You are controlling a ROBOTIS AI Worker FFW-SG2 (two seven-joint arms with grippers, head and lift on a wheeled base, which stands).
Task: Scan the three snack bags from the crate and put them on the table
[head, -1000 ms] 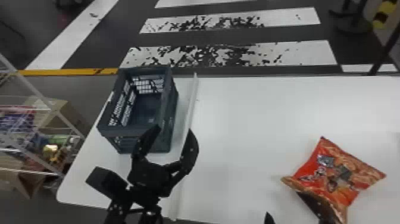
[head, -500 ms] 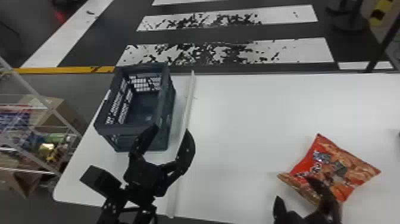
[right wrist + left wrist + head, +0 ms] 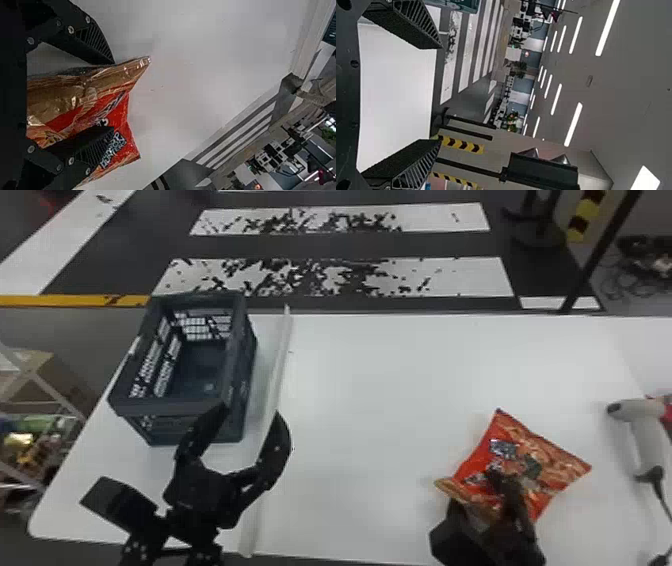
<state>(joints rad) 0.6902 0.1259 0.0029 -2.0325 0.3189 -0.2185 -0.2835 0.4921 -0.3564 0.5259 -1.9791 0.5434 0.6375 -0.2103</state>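
Head view: we are moving our right gripper [image 3: 474, 492] onto the snack bag [image 3: 542, 462], narrowing its still-parted fingers, seemingly preparing to scan; our left gripper [image 3: 250, 415] is staying wide.

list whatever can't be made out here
- Near part of the snack bag: head view, behind the right gripper
- Near floor of the crate: head view, behind its near wall
- Rest of the scanner: head view, cut off by the right edge
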